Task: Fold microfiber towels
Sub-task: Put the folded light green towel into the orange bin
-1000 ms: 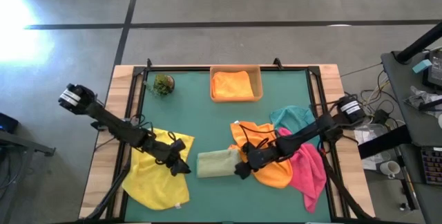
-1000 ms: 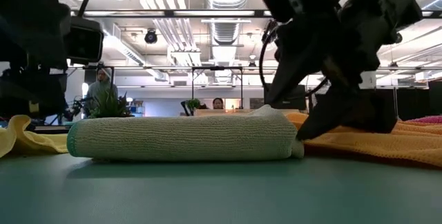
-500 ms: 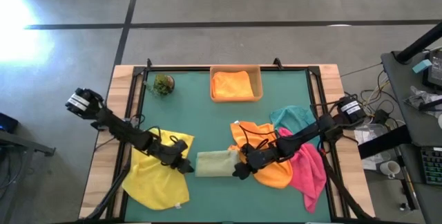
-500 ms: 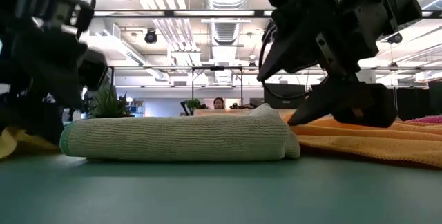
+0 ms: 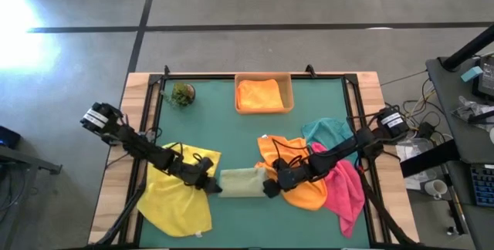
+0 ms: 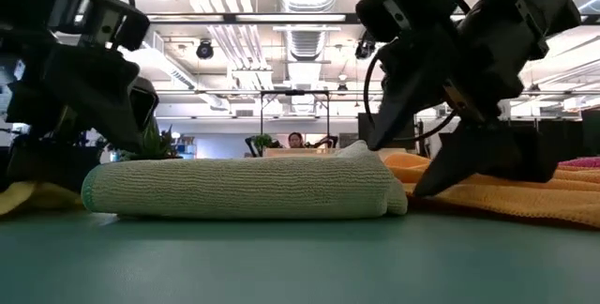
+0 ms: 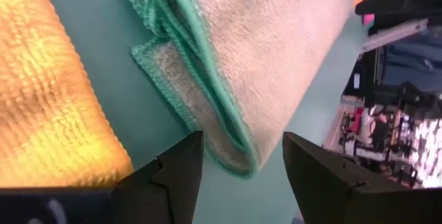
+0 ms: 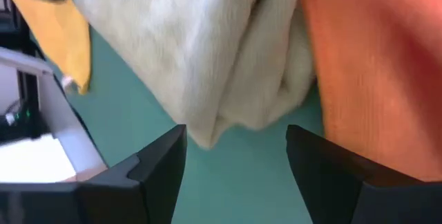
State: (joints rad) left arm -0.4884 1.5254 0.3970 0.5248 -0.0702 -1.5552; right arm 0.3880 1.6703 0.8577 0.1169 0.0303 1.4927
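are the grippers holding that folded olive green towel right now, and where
Nothing is gripped. The left gripper and right gripper are both open, each at one end of the folded olive green microfiber towel, fingers apart beside it, not closed on it.

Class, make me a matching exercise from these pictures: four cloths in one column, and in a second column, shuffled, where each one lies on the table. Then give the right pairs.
Column one
1. olive green towel
2. yellow towel
3. pink towel
4. orange towel in the tray

Column two
A. spread flat under the left arm, at the table's left front
B. folded, at the far middle of the table
C. folded, between the two end effectors
D. crumpled at the right edge, beside a teal towel

Pairs: 1-C, 2-A, 3-D, 4-B
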